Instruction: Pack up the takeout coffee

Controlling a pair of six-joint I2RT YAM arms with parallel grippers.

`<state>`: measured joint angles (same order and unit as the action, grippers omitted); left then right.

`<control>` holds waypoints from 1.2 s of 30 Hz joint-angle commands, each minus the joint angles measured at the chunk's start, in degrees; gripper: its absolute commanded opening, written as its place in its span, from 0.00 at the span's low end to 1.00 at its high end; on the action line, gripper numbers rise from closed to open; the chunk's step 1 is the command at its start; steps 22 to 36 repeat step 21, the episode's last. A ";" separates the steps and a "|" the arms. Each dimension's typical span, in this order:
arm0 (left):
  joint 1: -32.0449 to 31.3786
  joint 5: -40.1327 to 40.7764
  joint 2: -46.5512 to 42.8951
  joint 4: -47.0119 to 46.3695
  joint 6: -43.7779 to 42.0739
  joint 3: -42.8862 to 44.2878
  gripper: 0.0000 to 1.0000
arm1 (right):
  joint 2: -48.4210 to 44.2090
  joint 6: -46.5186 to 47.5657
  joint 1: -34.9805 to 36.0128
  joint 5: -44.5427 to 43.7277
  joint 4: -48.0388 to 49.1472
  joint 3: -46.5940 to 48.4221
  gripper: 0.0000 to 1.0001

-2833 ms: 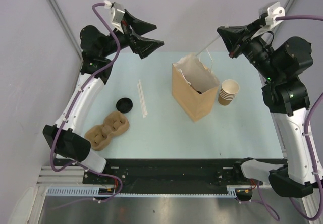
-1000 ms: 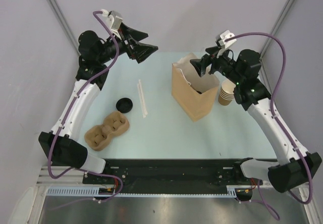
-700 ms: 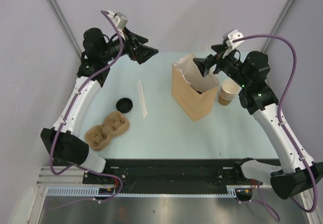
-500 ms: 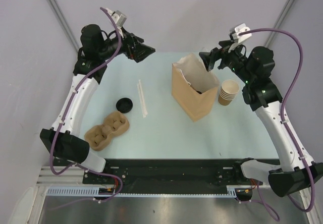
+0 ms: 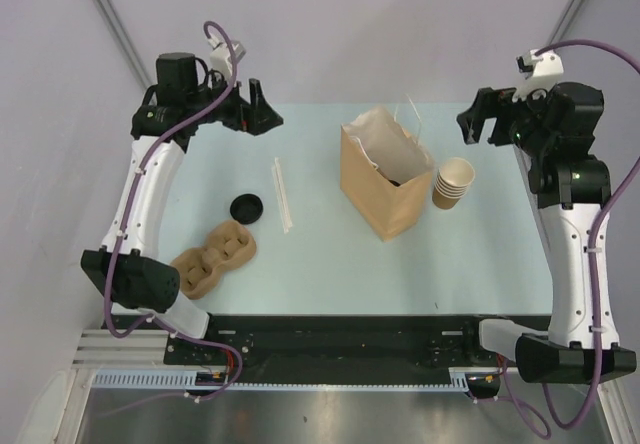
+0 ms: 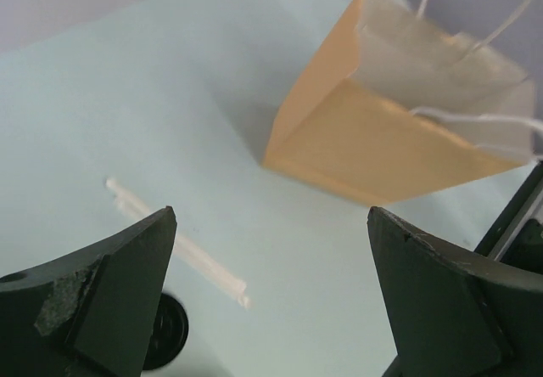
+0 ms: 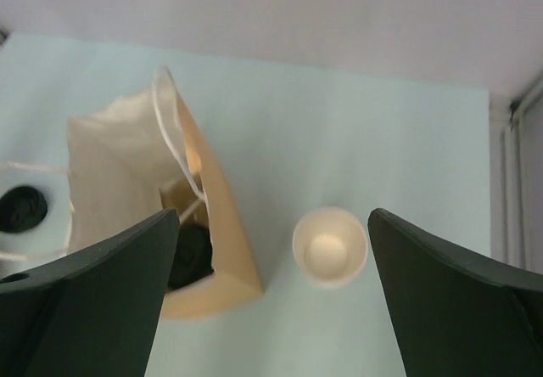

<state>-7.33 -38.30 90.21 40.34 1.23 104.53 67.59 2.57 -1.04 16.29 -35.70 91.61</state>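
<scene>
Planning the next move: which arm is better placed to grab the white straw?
Probably left. The white straw lies on its side of the paper bag, and the open left gripper faces it; the right gripper hangs beyond the bag.

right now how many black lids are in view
2. One loose lid lies on the table, left of the straw and by the cup carrier. The other apparently tops the takeout coffee inside the paper bag. More could be hidden deeper inside.
</scene>
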 commanded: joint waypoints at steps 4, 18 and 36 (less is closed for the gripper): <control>0.74 14.73 -1.00 16.00 -7.03 -6.69 0.99 | -0.97 4.28 -5.81 8.66 -20.46 -7.40 1.00; 0.74 23.45 -16.99 8.44 -6.77 -31.23 0.99 | -8.79 10.00 -7.49 13.41 -21.60 -22.88 1.00; 0.65 24.50 -17.79 8.79 -7.65 -30.53 1.00 | -8.79 9.39 -5.65 12.54 -19.50 -22.88 1.00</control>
